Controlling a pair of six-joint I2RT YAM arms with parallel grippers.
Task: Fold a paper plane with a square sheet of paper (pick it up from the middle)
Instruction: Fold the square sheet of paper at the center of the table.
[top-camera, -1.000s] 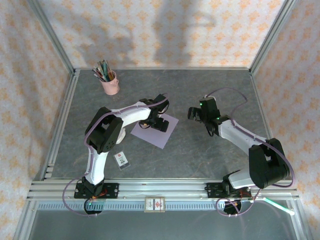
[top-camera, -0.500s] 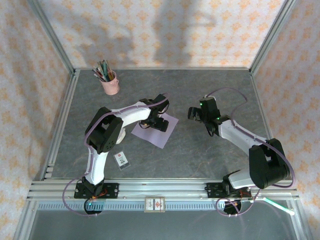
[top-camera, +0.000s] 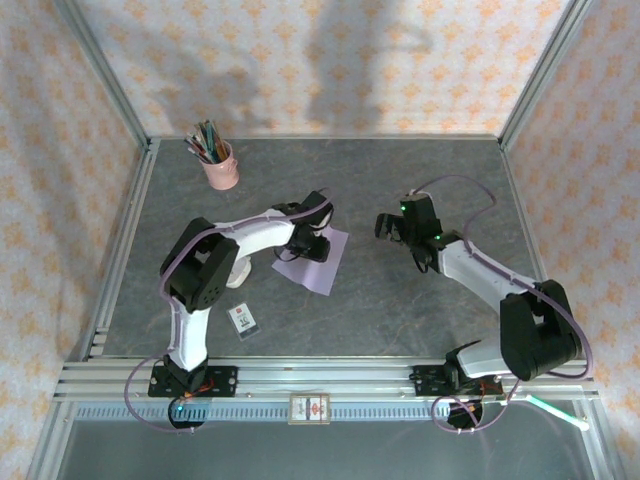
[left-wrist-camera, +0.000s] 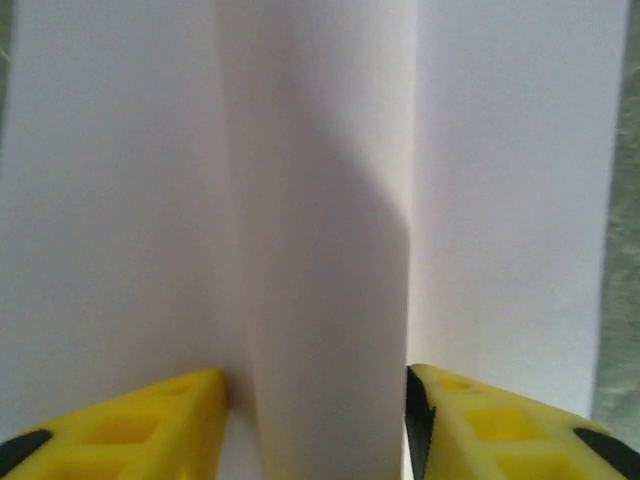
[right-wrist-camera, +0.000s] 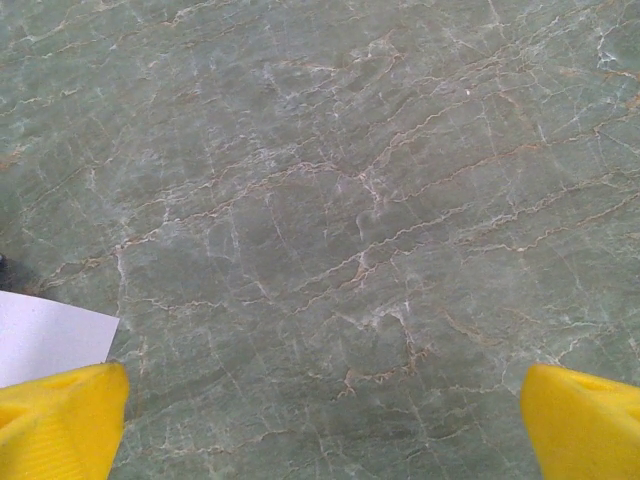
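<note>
Narrowed since before, left gripper (left-wrist-camera: 315, 400) pinched a buckled mid-ridge of the square sheet of paper (left-wrist-camera: 500, 200) for lifting; right gripper (right-wrist-camera: 322, 400) hung open, empty.

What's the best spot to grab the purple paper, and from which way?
Probably the middle, coming straight down from above. The square sheet of paper lies thin and flat on the table, so its edges give little to catch. The left gripper has a finger on each side of a raised hump in the sheet's middle, and that hump is something it can pinch.
</note>
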